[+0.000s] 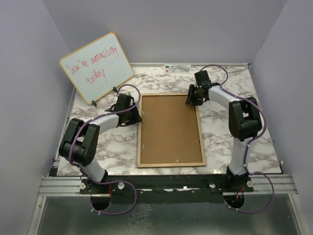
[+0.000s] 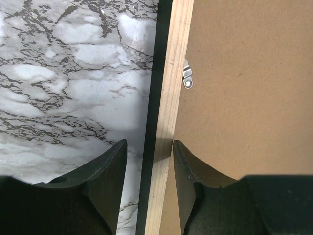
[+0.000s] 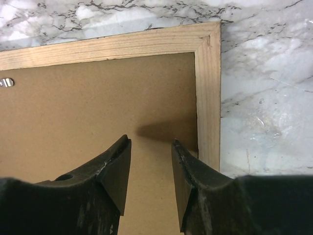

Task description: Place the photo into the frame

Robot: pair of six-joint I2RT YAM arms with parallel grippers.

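Note:
The frame (image 1: 170,164) lies flat mid-table with its light wood face up, and a plain brown board (image 1: 170,129) fills it. The photo is not in view. My left gripper (image 1: 136,116) is open at the frame's left rail near the far end. In the left wrist view its jaws (image 2: 149,147) straddle the wood rail (image 2: 173,73), one finger over the marble and one over the board (image 2: 244,98). My right gripper (image 1: 191,98) is open and empty over the board (image 3: 98,98), just inside the frame's far right corner (image 3: 208,98).
A wood-edged whiteboard (image 1: 96,66) with red handwriting stands propped at the back left. Small metal turn clips show on the frame's inner edge in the left wrist view (image 2: 187,78) and the right wrist view (image 3: 6,82). The marble tabletop (image 1: 230,83) lies around the frame, with grey walls on three sides.

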